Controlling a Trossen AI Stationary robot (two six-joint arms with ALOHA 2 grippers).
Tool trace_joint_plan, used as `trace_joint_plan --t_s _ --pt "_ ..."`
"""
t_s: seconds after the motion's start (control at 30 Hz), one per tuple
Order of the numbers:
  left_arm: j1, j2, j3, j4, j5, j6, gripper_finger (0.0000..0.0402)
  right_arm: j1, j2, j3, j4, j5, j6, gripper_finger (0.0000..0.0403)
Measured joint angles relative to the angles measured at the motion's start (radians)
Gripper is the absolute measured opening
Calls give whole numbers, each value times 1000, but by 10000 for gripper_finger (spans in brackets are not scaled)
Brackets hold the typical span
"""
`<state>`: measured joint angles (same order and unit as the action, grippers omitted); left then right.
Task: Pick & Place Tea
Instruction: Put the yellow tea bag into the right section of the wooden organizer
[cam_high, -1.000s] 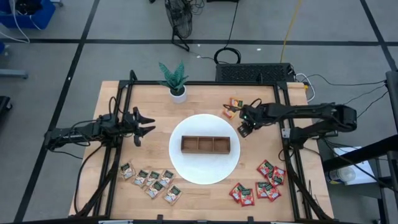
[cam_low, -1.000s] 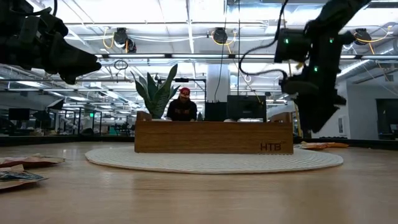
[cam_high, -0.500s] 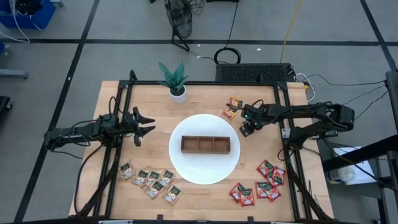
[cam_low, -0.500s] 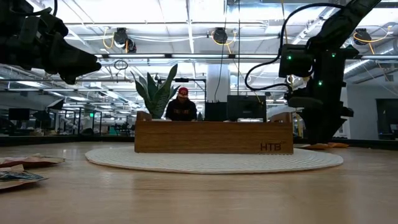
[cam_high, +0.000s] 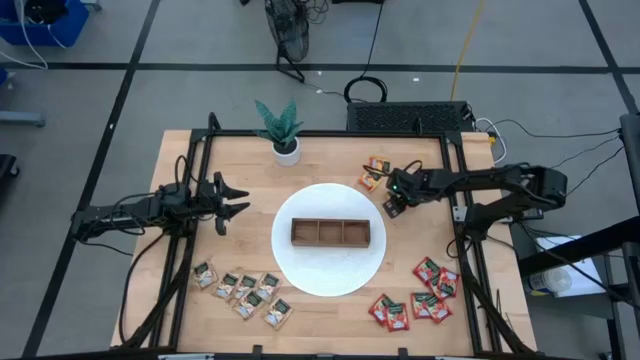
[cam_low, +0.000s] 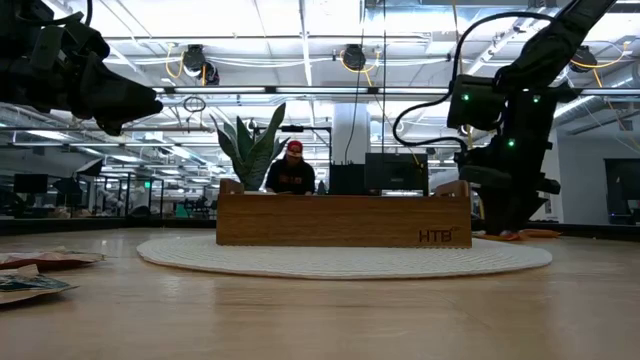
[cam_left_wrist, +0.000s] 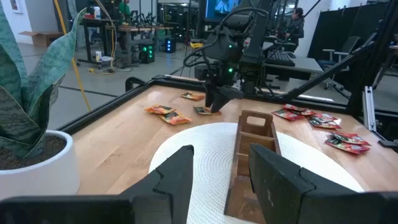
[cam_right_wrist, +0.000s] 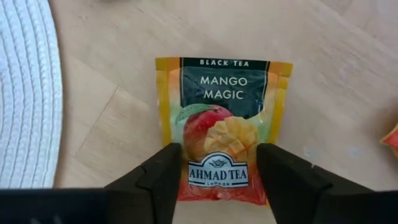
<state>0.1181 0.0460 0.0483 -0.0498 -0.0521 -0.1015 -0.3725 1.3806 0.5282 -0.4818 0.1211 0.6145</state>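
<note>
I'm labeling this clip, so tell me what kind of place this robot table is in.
Probably a robotics lab or open workshop: the wooden table stands on a grey floor with taped lines, a person sits at monitors beyond it, and the left wrist view shows more workstations and equipment behind.

high: overhead, straight down on whole table (cam_high: 250, 160) | low: table-top level, across into room | left wrist: forward over wooden tray (cam_left_wrist: 252, 149) toward far arm | right wrist: close, down on one sachet (cam_right_wrist: 222, 127) | shared: white round mat (cam_high: 300, 255), tray
</note>
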Motion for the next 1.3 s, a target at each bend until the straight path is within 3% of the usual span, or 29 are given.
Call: trace_joint_plan --t_s 0.3,0.6,0.9,1.13,1.3 --pt "0 0 0 0 0 0 157 37 2 -1 33 -7 -65 22" --pt "0 0 0 0 0 0 157 166 -102 45 60 97 -81 23" --pt "0 0 0 0 0 0 157 429 -209 84 476 241 -190 22" --pt "0 0 0 0 0 0 157 529 -42 85 749 244 -233 22" --pt "0 0 0 1 0 0 157 547 108 82 814 244 -268 22"
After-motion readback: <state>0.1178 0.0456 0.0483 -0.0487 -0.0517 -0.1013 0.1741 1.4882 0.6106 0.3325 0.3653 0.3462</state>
